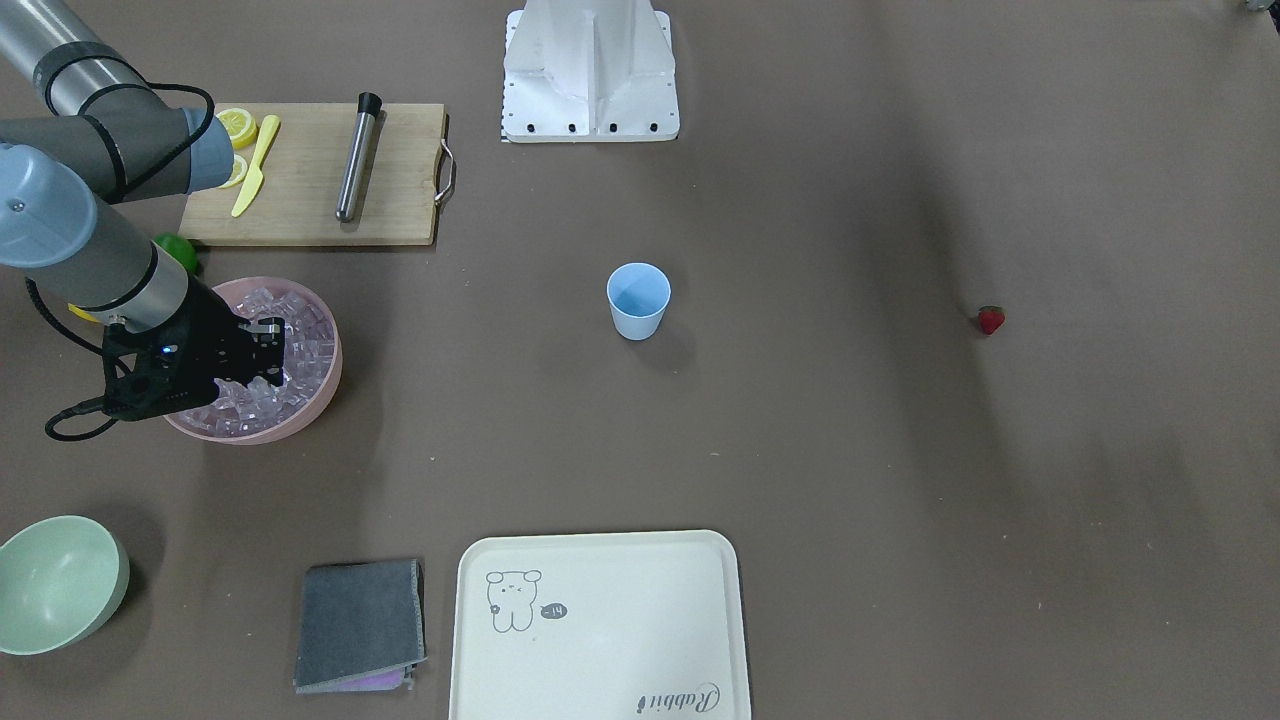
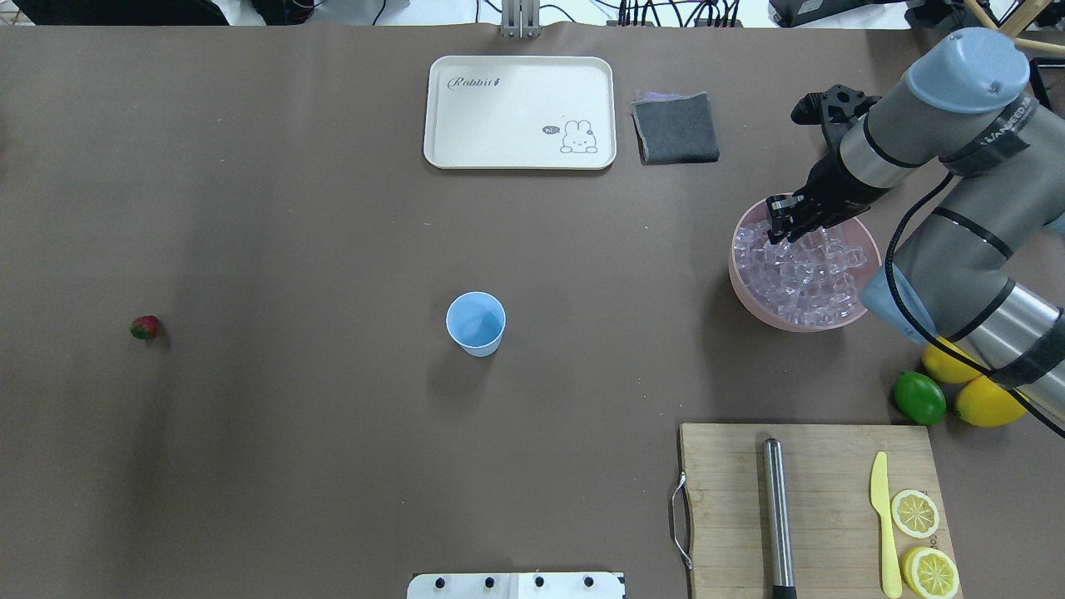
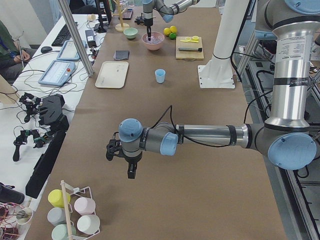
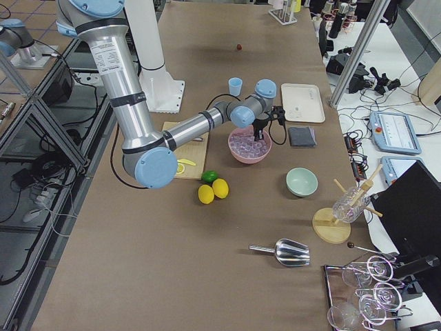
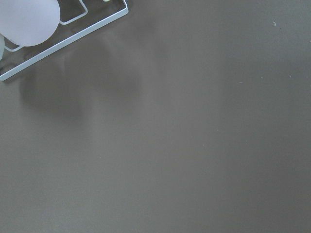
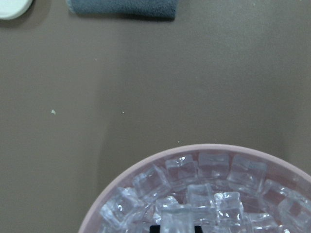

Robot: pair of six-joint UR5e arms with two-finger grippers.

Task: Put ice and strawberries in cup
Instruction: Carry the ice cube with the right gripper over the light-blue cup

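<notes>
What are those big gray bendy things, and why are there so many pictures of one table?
Those are two robot arms, each ending in a pincer for grabbing. Six cameras took these pictures at one moment: one from above behind the robot, one facing it, one from each end, and one on each wrist. The right pincer dips into a pink bowl full of ice cubes; it has gripped one. The left pincer hangs above the table at the other end. In the middle stands an empty blue cup, and a little strawberry lies alone off to the side. There is also a tray, a wooden board with lemon slices, and a gray cloth.
</notes>
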